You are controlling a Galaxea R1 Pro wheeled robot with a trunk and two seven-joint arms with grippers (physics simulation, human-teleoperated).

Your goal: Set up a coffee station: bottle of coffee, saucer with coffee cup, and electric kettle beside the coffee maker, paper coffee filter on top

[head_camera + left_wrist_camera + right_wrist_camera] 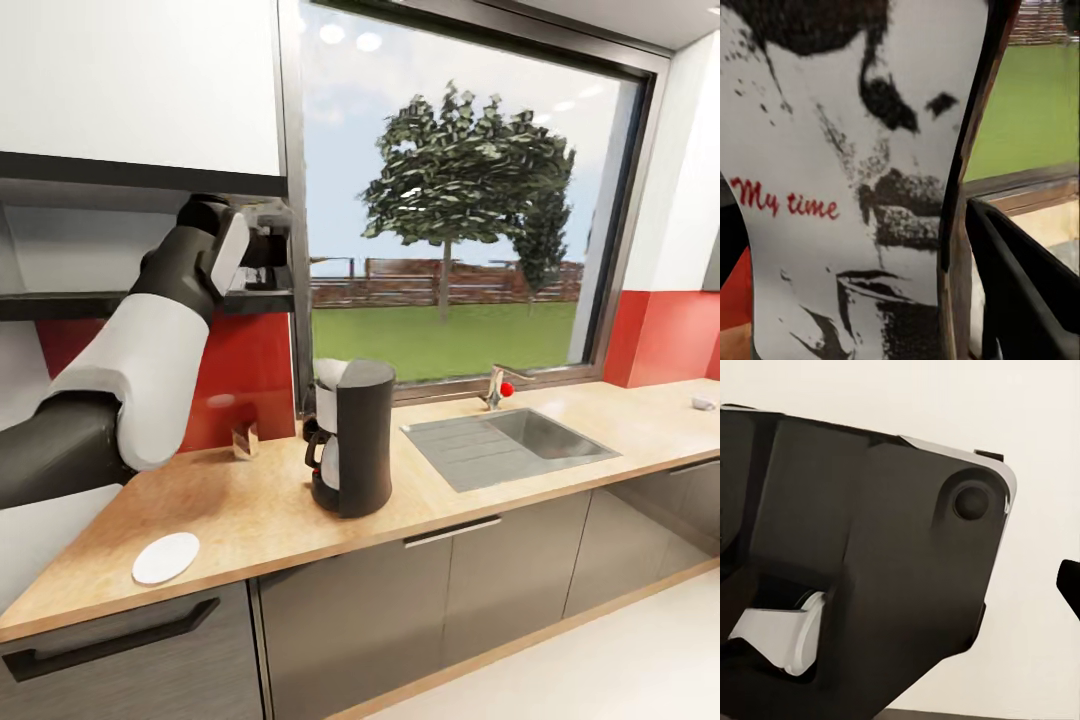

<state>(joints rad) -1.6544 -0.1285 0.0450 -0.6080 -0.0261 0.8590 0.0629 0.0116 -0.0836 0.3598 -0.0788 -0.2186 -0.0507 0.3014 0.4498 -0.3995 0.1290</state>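
While the left arm (150, 340) was raised to the shelf (60, 303) at the upper left of the frame, its gripper (262, 238) was placed at the bottle of coffee (855, 187), whose "My time" label was seen close up. Whether the jaws were closed could not be told. The coffee maker (350, 435) was seen mid-frame on the countertop (250, 510), the saucer (166, 557) at lower left.

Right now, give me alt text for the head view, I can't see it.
The left arm reaches up to the kitchen shelf beside the window. Below, a black coffee maker, a white saucer and a sink sit along the wooden countertop.

1 coffee maker (350, 437), 1 saucer (166, 557), 1 sink (520, 440), 1 faucet (497, 387)
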